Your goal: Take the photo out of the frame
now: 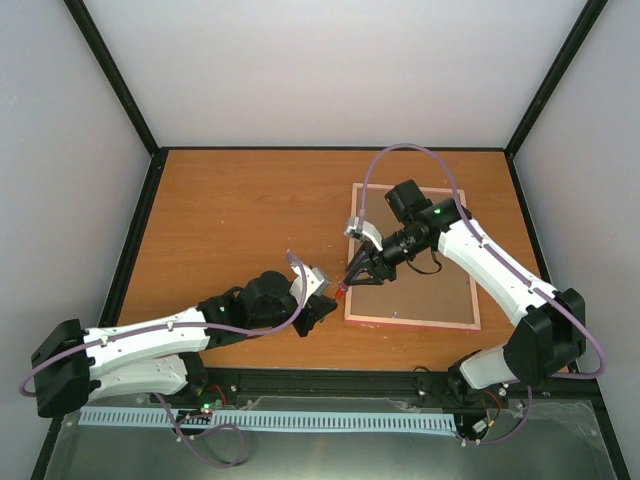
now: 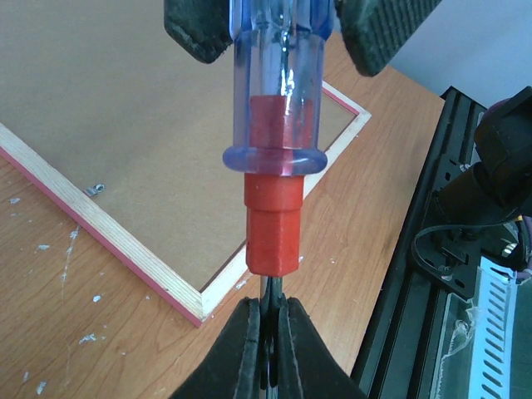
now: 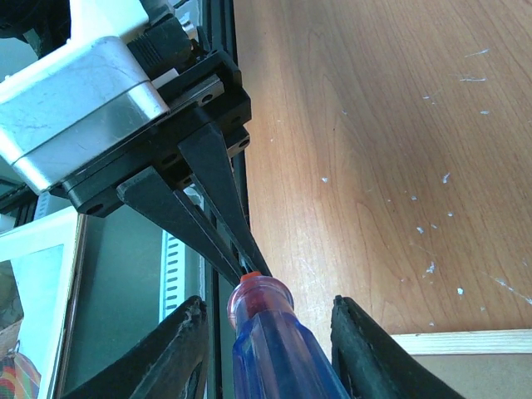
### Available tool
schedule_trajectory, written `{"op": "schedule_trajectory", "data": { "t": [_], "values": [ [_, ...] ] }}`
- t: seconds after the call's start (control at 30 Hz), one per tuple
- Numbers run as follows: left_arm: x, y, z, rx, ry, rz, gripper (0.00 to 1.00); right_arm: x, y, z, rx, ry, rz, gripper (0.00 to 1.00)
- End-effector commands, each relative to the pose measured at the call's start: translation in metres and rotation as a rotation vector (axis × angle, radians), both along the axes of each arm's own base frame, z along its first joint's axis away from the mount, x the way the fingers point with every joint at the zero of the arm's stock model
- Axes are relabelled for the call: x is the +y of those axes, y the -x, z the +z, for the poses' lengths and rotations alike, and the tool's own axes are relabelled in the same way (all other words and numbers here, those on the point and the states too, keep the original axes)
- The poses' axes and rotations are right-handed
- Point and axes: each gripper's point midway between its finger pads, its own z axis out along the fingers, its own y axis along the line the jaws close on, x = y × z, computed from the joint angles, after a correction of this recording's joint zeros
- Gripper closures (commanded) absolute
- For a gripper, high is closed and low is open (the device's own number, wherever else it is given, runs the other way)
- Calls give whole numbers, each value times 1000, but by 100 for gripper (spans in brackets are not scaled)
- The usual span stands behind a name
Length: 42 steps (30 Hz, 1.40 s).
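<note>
**Top external view.** The frame (image 1: 430,295) lies flat and back up on the right half of the wooden worktop (image 1: 240,220). Its brown backing board (image 1: 440,270) shows inside a thin pink rim. Its long axis seems to run from the near edge toward the far one. By its left edge, close to the near-left corner, a screwdriver (image 1: 343,289) slants from near-left to far-right between the 2 arms. The left end effector (image 1: 333,297) is at its near-left end and the right end effector (image 1: 357,272) at its far-right end.

**Left wrist view.** The left end effector (image 2: 266,349) is clenched on the screwdriver's (image 2: 274,224) thin metal shaft, just below a red collar. The handle is clear blue-violet plastic with a flange and a red core. Two ribbed black pads (image 2: 378,33) of the other arm flank the handle. Beneath lies a frame (image 2: 125,241) corner with a pale raw-wood rim, a pink outer edge and matte brown board. A small metal tab (image 2: 94,189) sits at the rim.

**Right wrist view.** The right end effector (image 3: 270,349) is released, its 2 fingers standing astride the handle (image 3: 274,332) with a gap on each side. The left end effector's (image 3: 249,268) slim black fingers meet at the handle's red end. The worktop (image 3: 374,125) is flecked with white scuffs.
</note>
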Motion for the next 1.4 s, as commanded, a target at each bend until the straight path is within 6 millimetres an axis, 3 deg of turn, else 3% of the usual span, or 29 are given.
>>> {"op": "schedule_trajectory", "data": {
  "t": [0.0,0.27,0.43,0.57,0.63,0.7,0.8,0.93,1.03,1.17,1.23,1.37],
  "values": [
    [-4,-8,16,-34,26,32,99,5,8,14,12,-40,29,59],
    [0,-6,13,-28,20,34,99,6,3,19,4,-32,10,60],
    [2,-7,16,-35,26,42,99,5,1,15,2,-16,4,69],
    [7,-13,18,-41,24,91,99,3,-2,12,-10,4,-11,83],
    [13,-23,17,-27,13,172,77,-2,-6,13,-42,19,-36,91],
    [21,-35,18,-9,14,275,52,-13,-20,12,-92,39,-110,97],
    [31,-51,18,43,46,430,41,-47,-52,13,-151,24,-309,97],
    [27,-70,1,126,13,569,40,-111,-97,2,-204,59,-639,97],
    [18,-88,-13,180,-70,651,41,-143,-106,-18,-241,90,-789,97],
    [-6,-106,-41,269,-179,666,42,-161,-105,-25,-324,80,-882,97],
    [-20,-111,-57,308,-217,648,43,-169,-108,-19,-370,94,-922,97],
    [-41,-120,-88,359,-297,611,48,-167,-105,-18,-368,67,-921,97]
  ]
}}
